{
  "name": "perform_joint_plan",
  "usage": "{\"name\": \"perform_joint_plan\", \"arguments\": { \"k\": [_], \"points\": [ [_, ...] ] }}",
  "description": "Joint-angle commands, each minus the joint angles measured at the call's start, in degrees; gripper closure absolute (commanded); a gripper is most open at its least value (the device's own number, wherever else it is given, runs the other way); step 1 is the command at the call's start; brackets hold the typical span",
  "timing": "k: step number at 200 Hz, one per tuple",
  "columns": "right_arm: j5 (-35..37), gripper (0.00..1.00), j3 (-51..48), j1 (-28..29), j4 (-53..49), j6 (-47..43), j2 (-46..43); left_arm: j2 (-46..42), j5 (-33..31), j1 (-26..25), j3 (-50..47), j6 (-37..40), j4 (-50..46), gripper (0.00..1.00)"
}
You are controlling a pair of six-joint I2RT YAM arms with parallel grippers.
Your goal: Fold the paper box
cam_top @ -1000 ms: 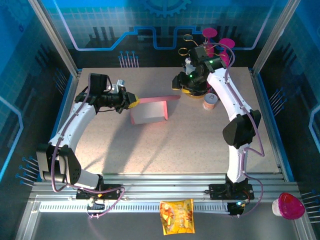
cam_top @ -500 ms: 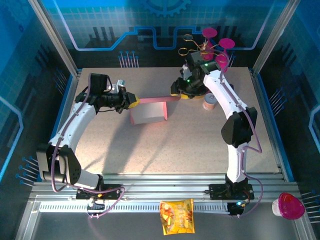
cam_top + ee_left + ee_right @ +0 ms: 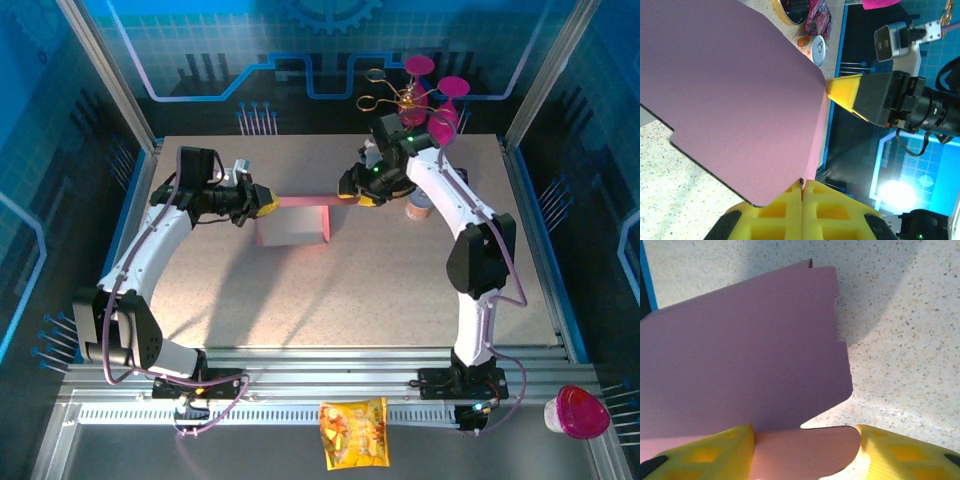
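Speckled table (image 3: 400,290) carries the work. The pink paper box (image 3: 295,225) is held over its middle, a little toward the far side. It is a part-folded sheet with one panel hanging toward the tabletop and its top edge strung between the two arms. The left gripper (image 3: 262,200) is clamped tight on the sheet's left end. The right gripper (image 3: 352,195) stands partly open at the right end, jaws either side of a flap and gripping nothing. Just right of it sits a small printed can (image 3: 418,205).

As I judge it, the box hangs from a single pinch. If the right jaws close off the crease or push sideways, the thin card may buckle or twist out of the left grip. The can is near enough to be knocked.

From the left wrist, the pads (image 3: 780,210) meet on the card's edge and one right fingertip touches its far corner, which the overhead view cannot resolve. From the right wrist, a tab lies in the gap between that gripper's fingers (image 3: 705,452).
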Motion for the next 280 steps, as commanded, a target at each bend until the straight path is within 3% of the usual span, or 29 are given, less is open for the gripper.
{"name": "perform_joint_plan", "arguments": {
  "k": [1,30,43,73,97,133,163,187,280],
  "points": [
    [-4.0,0.44,-7.1,-2.7,9.8,7.0,-7.9,0.5,1.2,0.4,1.6,-3.4,1.9,1.00],
    [-11.4,0.46,-27.6,-7.9,41.3,25.5,-18.5,0.7,-0.1,2.0,1.2,-11.0,2.2,1.00],
    [-11.7,0.51,-32.2,-9.2,48.5,28.5,-20.8,1.0,-0.8,2.9,0.9,-16.4,1.8,1.00],
    [-5.7,0.56,-29.3,-10.4,37.8,20.5,-20.8,2.3,-1.6,3.7,3.0,-22.5,-3.1,1.00],
    [-1.5,0.64,-28.0,-9.8,35.0,25.4,-19.9,2.8,-0.5,3.7,3.5,-24.8,-3.7,1.00],
    [5.5,0.55,-32.4,-4.0,43.1,41.0,-20.2,2.3,0.4,3.7,2.3,-27.4,-1.8,1.00],
    [10.5,0.54,-39.3,0.5,57.6,61.3,-19.0,2.0,0.8,3.7,1.8,-28.0,-0.7,1.00],
    [11.7,0.55,-39.4,2.6,64.6,71.2,-15.3,1.5,1.2,3.7,1.1,-28.0,0.0,1.00],
    [17.6,0.59,-40.8,3.2,66.3,76.0,-17.2,1.5,1.4,3.8,0.9,-28.0,0.9,1.00]
  ]
}}
